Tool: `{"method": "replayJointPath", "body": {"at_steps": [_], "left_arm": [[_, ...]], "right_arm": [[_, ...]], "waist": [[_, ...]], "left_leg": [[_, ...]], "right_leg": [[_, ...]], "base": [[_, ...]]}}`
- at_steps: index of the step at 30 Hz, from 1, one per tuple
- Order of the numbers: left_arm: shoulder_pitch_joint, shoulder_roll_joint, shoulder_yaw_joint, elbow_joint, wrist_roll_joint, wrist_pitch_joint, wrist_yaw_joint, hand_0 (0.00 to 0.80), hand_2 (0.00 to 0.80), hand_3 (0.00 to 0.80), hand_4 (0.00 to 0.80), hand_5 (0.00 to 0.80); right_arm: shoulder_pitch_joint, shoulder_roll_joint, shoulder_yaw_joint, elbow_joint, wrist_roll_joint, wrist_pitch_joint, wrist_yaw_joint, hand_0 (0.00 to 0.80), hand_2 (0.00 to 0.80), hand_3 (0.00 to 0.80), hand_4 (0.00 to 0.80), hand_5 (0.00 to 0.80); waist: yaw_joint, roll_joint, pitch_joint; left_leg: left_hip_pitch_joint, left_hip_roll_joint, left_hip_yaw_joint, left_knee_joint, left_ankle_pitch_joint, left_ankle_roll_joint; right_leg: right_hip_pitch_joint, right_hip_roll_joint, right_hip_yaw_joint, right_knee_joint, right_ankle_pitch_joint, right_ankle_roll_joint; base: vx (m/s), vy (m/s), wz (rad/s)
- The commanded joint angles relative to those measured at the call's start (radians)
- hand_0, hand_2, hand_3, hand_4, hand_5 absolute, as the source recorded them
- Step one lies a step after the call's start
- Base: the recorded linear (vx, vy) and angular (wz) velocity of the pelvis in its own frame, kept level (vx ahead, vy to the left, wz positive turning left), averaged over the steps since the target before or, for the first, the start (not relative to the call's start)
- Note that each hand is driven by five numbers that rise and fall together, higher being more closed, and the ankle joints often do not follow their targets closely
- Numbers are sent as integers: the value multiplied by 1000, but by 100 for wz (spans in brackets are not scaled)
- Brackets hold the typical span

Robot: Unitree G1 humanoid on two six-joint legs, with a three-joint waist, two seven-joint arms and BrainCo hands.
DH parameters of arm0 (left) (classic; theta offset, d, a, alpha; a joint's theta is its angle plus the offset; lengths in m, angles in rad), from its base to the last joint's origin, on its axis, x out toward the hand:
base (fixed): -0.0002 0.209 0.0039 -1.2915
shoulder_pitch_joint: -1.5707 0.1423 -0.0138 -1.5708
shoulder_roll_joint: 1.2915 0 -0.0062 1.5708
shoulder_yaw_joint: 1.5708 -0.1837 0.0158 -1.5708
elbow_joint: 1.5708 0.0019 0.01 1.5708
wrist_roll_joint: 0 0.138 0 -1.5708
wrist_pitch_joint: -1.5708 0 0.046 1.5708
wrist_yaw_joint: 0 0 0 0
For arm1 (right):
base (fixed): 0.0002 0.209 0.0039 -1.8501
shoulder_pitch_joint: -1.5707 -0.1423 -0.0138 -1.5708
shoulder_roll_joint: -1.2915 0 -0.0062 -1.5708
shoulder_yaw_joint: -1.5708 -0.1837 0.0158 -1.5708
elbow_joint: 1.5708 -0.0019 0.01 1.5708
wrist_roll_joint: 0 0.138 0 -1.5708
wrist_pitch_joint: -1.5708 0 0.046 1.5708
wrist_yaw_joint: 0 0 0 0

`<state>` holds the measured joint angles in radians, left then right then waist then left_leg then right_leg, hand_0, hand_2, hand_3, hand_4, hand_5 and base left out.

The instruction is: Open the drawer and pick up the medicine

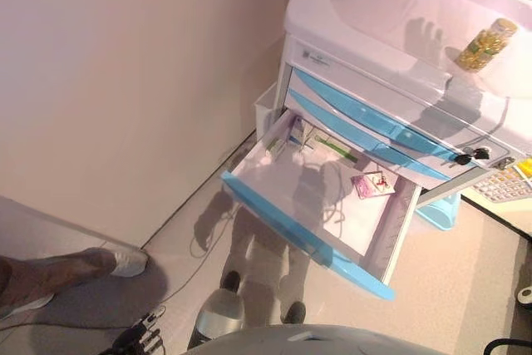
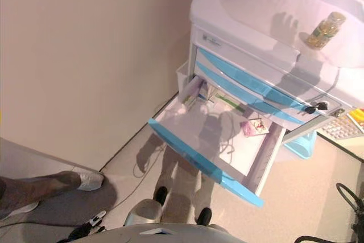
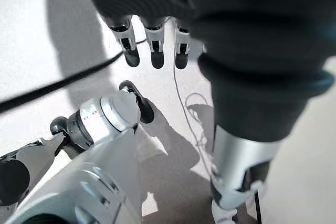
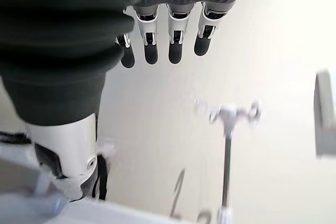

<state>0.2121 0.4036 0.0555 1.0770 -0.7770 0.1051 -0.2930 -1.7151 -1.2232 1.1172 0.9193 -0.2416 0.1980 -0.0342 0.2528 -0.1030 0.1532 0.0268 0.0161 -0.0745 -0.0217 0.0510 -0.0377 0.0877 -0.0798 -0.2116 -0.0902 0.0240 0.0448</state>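
Note:
The white cart (image 1: 391, 14) with blue drawer fronts stands ahead against the wall. Its lower drawer (image 1: 303, 234) is pulled far out. Inside lie a pink medicine packet (image 1: 372, 184) near the right side and green-and-white medicine boxes (image 1: 326, 147) at the back. A bottle of yellow capsules (image 1: 486, 43) stands on the cart top. My left hand (image 3: 152, 45) hangs low over the floor, far from the drawer, fingers straight and empty; it also shows in the left eye view (image 1: 137, 337). My right hand (image 4: 163, 45) is tilted upward, fingers straight and empty.
A person's leg and white shoe (image 1: 125, 262) rest on the floor at the left. Keys (image 1: 472, 155) hang in the cart's lock. A white basket and a blue bin (image 1: 440, 209) sit right of the cart. A stand on a pole (image 4: 227, 129) shows in the right wrist view.

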Motion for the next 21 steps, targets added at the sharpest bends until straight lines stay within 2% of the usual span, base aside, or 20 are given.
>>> {"method": "replayJointPath", "body": {"at_steps": [1,5,9,11,15,18,21], "left_arm": [[49,20,-14,-10,9,-21,-21,0,0,0,0,0],[42,-2,-12,-22,13,-29,-23,0,0,0,0,0],[24,-21,-20,-28,5,-38,-27,0,0,0,0,0],[15,-36,-20,-30,8,-47,-32,0,0,0,0,0],[5,-63,-26,-48,61,-76,-46,0,0,0,0,0],[-1,-69,-39,-48,150,-103,-37,0,0,0,0,0],[-21,-69,-66,-28,292,-151,-2,0,0,0,0,0]], "right_arm": [[-150,-64,113,-50,63,40,-2,0,0,0,0,0],[-112,-109,70,-156,113,33,17,0,0,0,0,0],[67,-152,-112,-252,172,20,28,0,0,0,0,0],[214,-169,-254,-300,214,13,29,0,0,0,0,0],[616,-170,-638,-408,289,-9,17,0,0,0,0,0],[956,-108,-953,-513,349,-17,26,0,0,0,0,0],[1256,7,-1185,-638,451,-20,40,0,0,0,0,0]], "waist": [[-17,-29,-46],[-51,-22,-64],[-82,-6,-72],[-102,5,-76],[-148,23,-79],[-180,27,-79],[-217,35,-75]], "left_leg": [[-28,1,-13,21,-90,-12],[-20,2,11,21,-91,-12],[-14,4,36,22,-94,-11],[-6,6,48,16,-94,-12],[3,12,72,8,-91,-15],[7,15,93,8,-93,-17],[13,22,115,7,-95,-17]], "right_leg": [[-41,-44,-8,73,-22,80],[-48,-46,8,77,-20,82],[-49,-48,21,76,-18,82],[-47,-47,28,75,-19,82],[-49,-45,44,74,-15,83],[-54,-41,57,73,-13,82],[-60,-39,72,77,-16,81]], "base": [[-39,20,-13],[-44,22,-13],[-59,16,-19],[-64,3,-15],[-67,-4,-11],[-75,-11,-8],[-66,-9,-18]]}}
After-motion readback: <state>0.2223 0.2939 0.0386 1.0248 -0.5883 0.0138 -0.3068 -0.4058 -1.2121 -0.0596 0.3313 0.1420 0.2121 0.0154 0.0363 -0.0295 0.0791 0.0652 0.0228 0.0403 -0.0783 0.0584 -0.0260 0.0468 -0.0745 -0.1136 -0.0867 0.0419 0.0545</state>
